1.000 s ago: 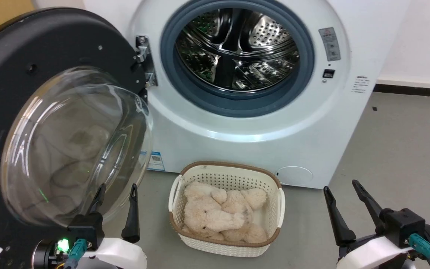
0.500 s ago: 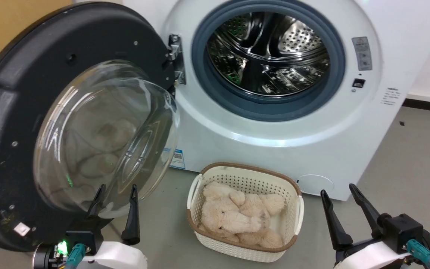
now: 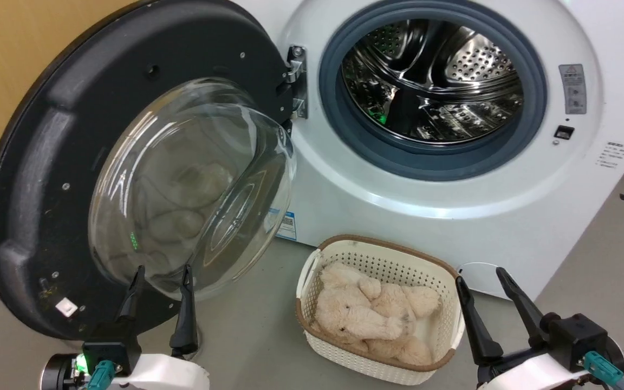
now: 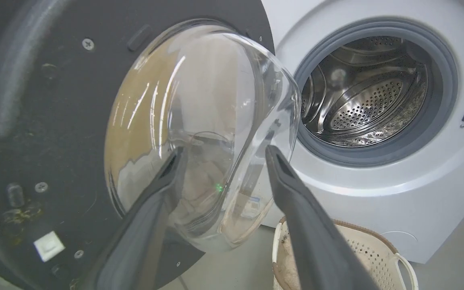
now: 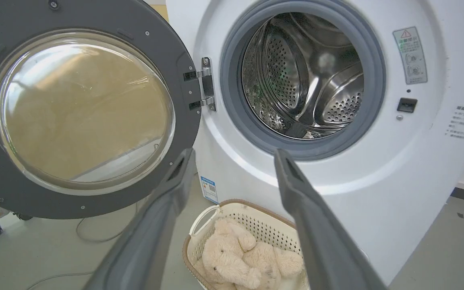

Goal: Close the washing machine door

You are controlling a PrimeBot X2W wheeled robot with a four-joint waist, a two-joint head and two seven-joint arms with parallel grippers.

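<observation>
The washing machine door (image 3: 46, 162) stands swung wide open on the left, its inner side with the bulging clear glass bowl (image 3: 193, 184) facing me, held by a metal hinge (image 3: 296, 81). The white washing machine (image 3: 453, 206) shows its steel drum (image 3: 431, 81) and grey gasket. My left gripper (image 3: 161, 271) is open, its tips just in front of the bowl's lower edge; the door (image 4: 46, 121) and bowl (image 4: 199, 133) loom close in the left wrist view. My right gripper (image 3: 480, 273) is open at the lower right, holding nothing. The right wrist view shows the door (image 5: 83, 108) and drum (image 5: 304, 76).
A white perforated basket (image 3: 382, 254) of beige plush toys sits on the grey floor before the washer, between my two grippers. A yellow-brown wall (image 3: 3, 49) stands behind the door. A cable (image 5: 95, 233) lies on the floor under the door.
The whole head view has shifted rightward, so the camera has turned left; more of the door's left rim and the wall now show. Both grippers stay open at the lower corners.
</observation>
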